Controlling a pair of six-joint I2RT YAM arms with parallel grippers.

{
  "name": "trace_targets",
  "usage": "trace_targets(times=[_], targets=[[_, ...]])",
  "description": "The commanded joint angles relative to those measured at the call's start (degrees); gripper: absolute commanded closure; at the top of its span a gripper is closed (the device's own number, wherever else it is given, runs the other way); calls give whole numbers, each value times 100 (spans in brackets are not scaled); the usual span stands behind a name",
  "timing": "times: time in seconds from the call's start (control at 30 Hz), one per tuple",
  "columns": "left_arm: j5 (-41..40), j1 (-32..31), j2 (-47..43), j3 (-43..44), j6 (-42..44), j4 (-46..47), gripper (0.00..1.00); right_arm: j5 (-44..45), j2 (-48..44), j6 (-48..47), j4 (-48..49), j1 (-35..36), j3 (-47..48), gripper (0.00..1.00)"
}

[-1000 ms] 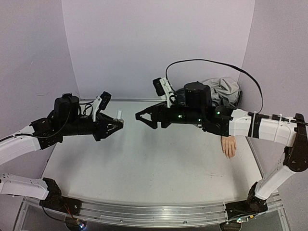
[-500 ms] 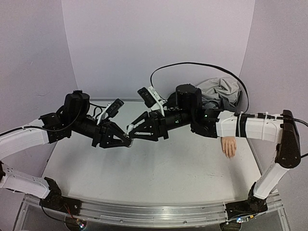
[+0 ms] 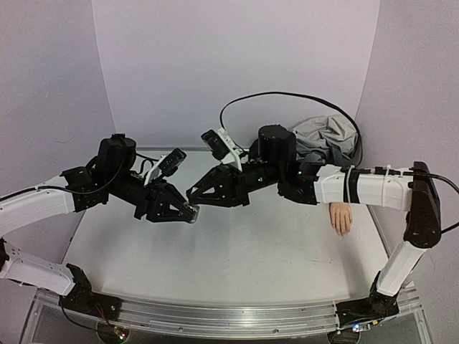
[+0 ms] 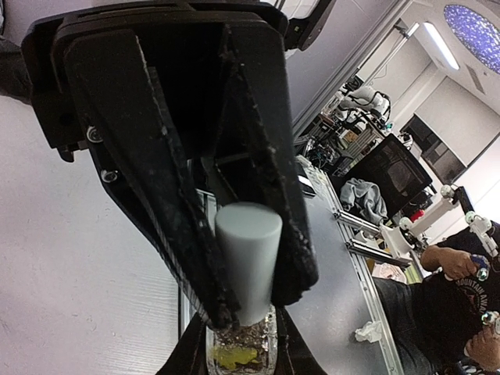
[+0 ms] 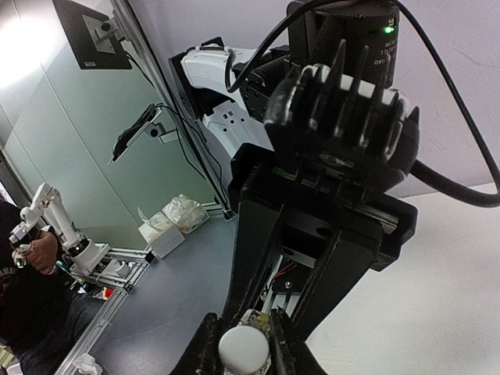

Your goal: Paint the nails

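1. Lilac walls are enclosing a white surface.
2. Left of centre, the left end effector is clamping a small clear bottle.
3. Meeting it from the right, the right end effector is gripping the bottle's white cap from both sides.
4. At the right edge, the mannequin hand is lying on the surface, its nails pointing toward the bottom, well apart from both end effectors.

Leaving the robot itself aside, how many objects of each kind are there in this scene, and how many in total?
Small bottle with white cap: 1
Mannequin hand: 1
Grey cloth bundle: 1
Total: 3
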Motion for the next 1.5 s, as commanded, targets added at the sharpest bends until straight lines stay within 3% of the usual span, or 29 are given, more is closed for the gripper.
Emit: trace_targets(times=[0.0,0.13,0.23,0.33,0.43,0.5,0.57,0.6,0.67,0.73,0.83,1.0,1.1,1.2,1.33,1.47], targets=[[205,4,20,267,122,207,100,-382,41,116,460,8,327,82],[36,0,-12,266,161,203,100,-405,67,149,475,23,262,89],[-524,6,-145,245,231,212,100,-305,33,157,476,63,145,95],[-1829,5,-363,207,353,201,100,-81,38,198,445,133,47,100],[-3774,3,-663,117,455,175,100,422,100,196,150,196,39,100],[-5139,-1,-823,82,535,176,100,1290,188,168,-346,247,157,100],[-6401,-2,-889,141,567,191,100,2709,393,200,-1390,472,504,100],[-6699,-2,-850,210,619,194,100,4214,564,266,-2026,677,904,100],[-7094,-26,-729,344,647,205,100,6176,1001,821,-3164,1147,1924,100],[-7243,-43,-619,411,631,295,100,6666,1225,1602,-3361,1463,2242,100],[-7265,-72,-549,392,623,417,100,6460,1265,2132,-2878,1635,2190,100],[-7017,-72,-699,95,537,418,100,6381,842,1826,-2579,1480,1932,100],[-6901,-72,-818,-189,449,410,100,5555,519,1648,-2296,1102,1597,80],[-6847,-72,-880,-405,251,372,100,5482,7,1061,-1959,915,999,54],[-6507,-55,-905,-494,213,361,100,4661,-479,451,-1726,455,416,38],[-4402,-21,-788,-298,495,369,100,2730,-700,463,-908,-195,-210,32]])
